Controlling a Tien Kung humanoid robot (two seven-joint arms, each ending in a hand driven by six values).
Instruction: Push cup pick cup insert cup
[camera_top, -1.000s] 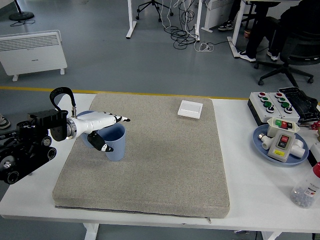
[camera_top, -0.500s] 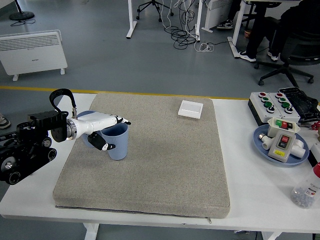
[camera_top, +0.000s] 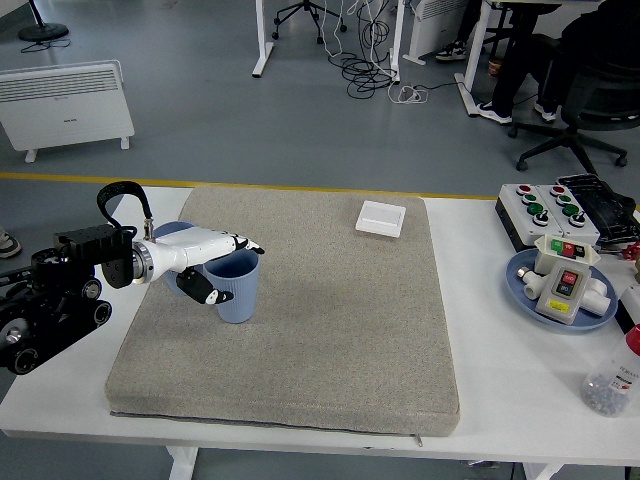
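left hand (camera_top: 205, 262) wrapped round blue cup (camera_top: 234, 287), upright on grey mat (camera_top: 330, 330) w/ a second cup (camera_top: 170, 232) just behind the hand. risk: thumb-side hold looks shallow, cup may tip or slide on soft mat; could knock second cup. right hand not seen.

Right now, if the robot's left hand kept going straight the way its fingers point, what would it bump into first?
The left hand points right across the gray mat, with the blue cup against it. Past the cup, the mat looks bare; probably the mat itself, since the fingers tilt down, though depth is unclear.
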